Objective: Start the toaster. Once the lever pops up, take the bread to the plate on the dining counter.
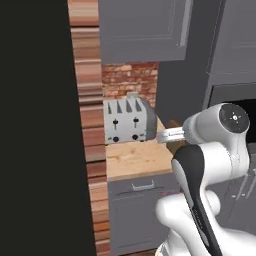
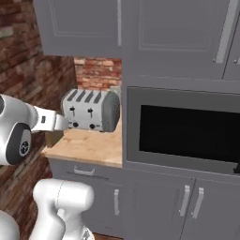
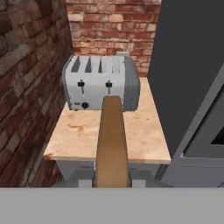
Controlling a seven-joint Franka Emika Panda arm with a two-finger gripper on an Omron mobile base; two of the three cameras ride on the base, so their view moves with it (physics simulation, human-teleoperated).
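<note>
The silver-grey toaster (image 1: pixel 127 121) (image 2: pixel 91 110) (image 3: pixel 101 83) stands at the back of a small wooden countertop, with its black levers and knobs facing me. My gripper (image 1: pixel 167 135) (image 2: pixel 60 123) (image 3: pixel 112 178) hovers in front of the toaster, above the countertop's front edge. It is shut on the bread (image 3: pixel 112 140), a brown slice seen edge-on that points toward the toaster's front. The bread (image 1: pixel 175 123) (image 2: pixel 54 138) also shows as a brown edge by the hand. The plate and the dining counter are out of view.
The wooden countertop (image 1: pixel 135 160) (image 3: pixel 140 135) is hemmed in by a brick wall (image 3: pixel 26 87) on the left and a tall grey cabinet with a dark built-in oven (image 2: pixel 187 133) on the right. Grey upper cabinets (image 2: pixel 93 28) hang overhead. Drawers sit below.
</note>
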